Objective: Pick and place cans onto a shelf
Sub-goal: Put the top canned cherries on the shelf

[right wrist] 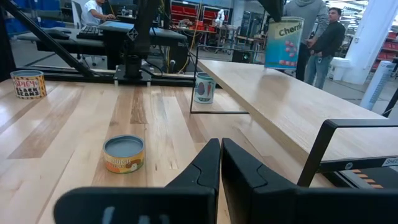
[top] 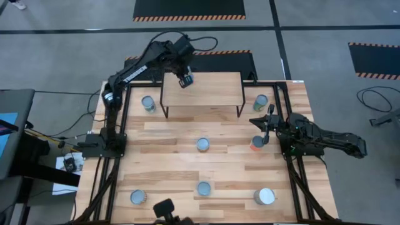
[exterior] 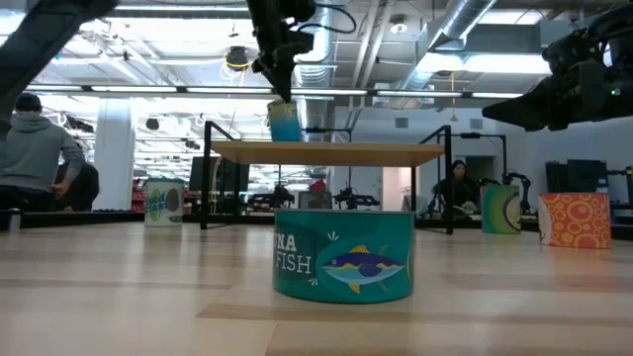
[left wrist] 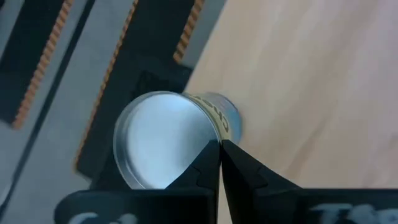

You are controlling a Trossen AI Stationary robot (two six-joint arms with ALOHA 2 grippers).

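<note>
Behind the light plank table (top: 175,134) I saw a workshop with people standing about. My left gripper (top: 185,81) hung over the back edge of the small wood-topped, black-legged shelf (top: 206,94), its fingers pinching a tall blue-labelled tin can (exterior: 284,121) by its top rim, just above the shelf top. I judged the can rigid, fairly light and slippery on its smooth wall, best held mid-height. My right gripper (top: 264,128) waited near an orange tin (top: 256,144), fingers pressed together.
</note>
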